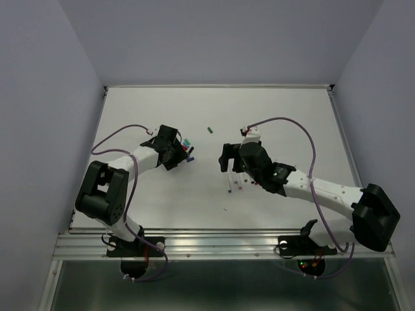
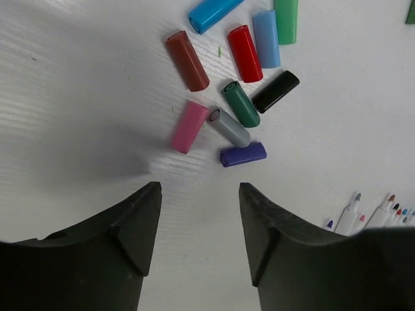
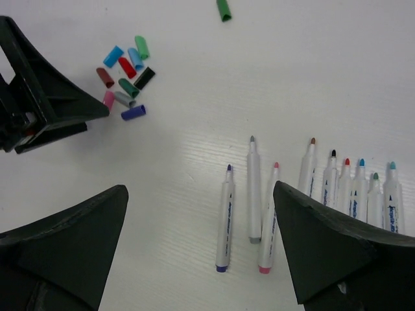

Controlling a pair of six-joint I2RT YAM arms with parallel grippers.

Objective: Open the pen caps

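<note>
The left gripper (image 2: pixel 199 194) was seen with jaws apart and nothing held; the pen caps (image 2: pixel 241 103) were heaped just ahead of them. The right gripper (image 3: pixel 201 191) was spread wide, with uncapped pens (image 3: pixel 253 188) laid just ahead of its jaws.

Eleven stubby coloured plastic pen caps (image 2: pixel 245 53): ten clustered, one stray green cap (image 3: pixel 223 10). Nine uncapped white pens (image 3: pixel 253 188) visible.
</note>
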